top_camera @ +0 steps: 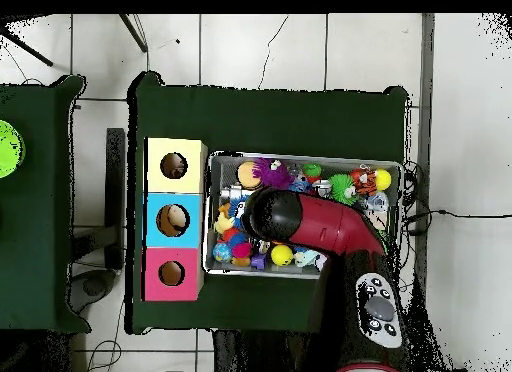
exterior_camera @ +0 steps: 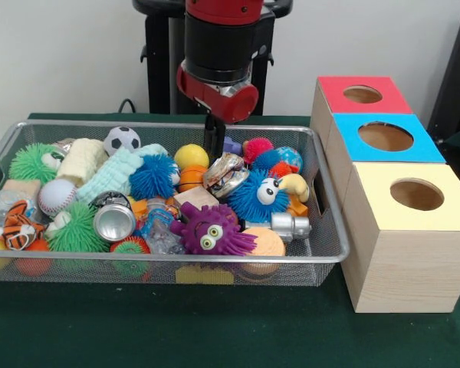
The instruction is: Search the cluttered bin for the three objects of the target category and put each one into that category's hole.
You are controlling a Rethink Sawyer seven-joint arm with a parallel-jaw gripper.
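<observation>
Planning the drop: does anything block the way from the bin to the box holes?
Nothing visible covers the red hole, blue hole or yellow hole; only the bin's mesh wall stands before them.

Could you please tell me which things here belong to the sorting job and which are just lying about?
Job: mesh bin; its clutter, such as the crushed can; red box, blue box, yellow box, each with a hole; end effector.
Lying about: green object on the side table; loose cables.

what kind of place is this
Probably a robotics lab set up for a sorting test: a wire mesh bin heaped with toys, three wooden boxes with coloured tops and holes, and a robot arm over a tiled floor.
</observation>
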